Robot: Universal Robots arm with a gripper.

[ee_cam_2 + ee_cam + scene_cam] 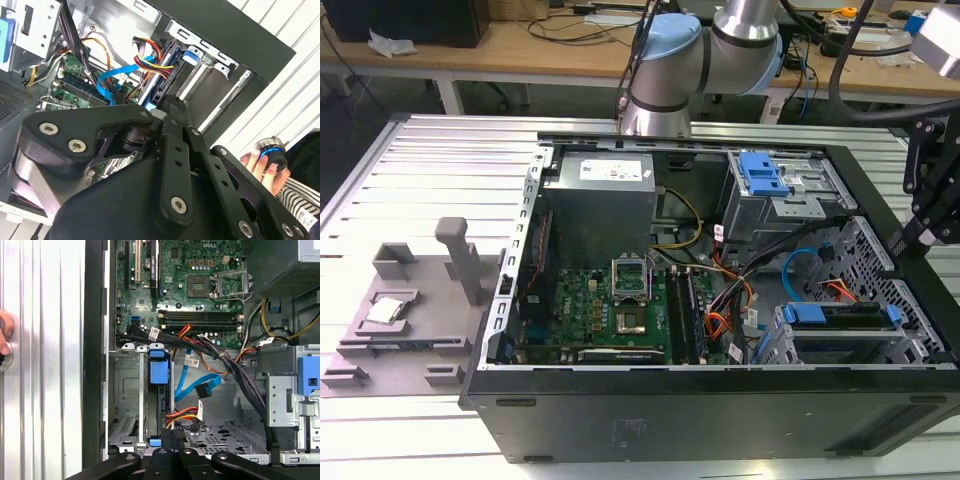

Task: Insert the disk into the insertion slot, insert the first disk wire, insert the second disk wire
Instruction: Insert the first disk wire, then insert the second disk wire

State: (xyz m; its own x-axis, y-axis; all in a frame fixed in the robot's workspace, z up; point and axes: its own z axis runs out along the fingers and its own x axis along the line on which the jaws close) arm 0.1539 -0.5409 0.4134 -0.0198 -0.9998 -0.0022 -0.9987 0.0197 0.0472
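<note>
The disk (159,374) sits edge-on in the insertion slot (125,395) of the silver cage, its blue frame (808,314) showing at the case's corner on the exterior view's right. The first disk wire (181,415), orange-red strands, runs up to the disk's end; its plug is hard to make out. The second disk wire (186,385), a blue loop, ends in a dark plug (205,390) hanging free beside the disk. My gripper (174,437) hovers just off the disk's end near the orange-red strands, fingers together and holding nothing. It also shows over the cage (925,225).
The open case holds a green motherboard (620,310), a power supply (600,200) and a grey box with a blue latch (765,180). Black cable bundles (230,370) cross beside the cage. A person's hand (260,162) rests outside the case wall on the ribbed table.
</note>
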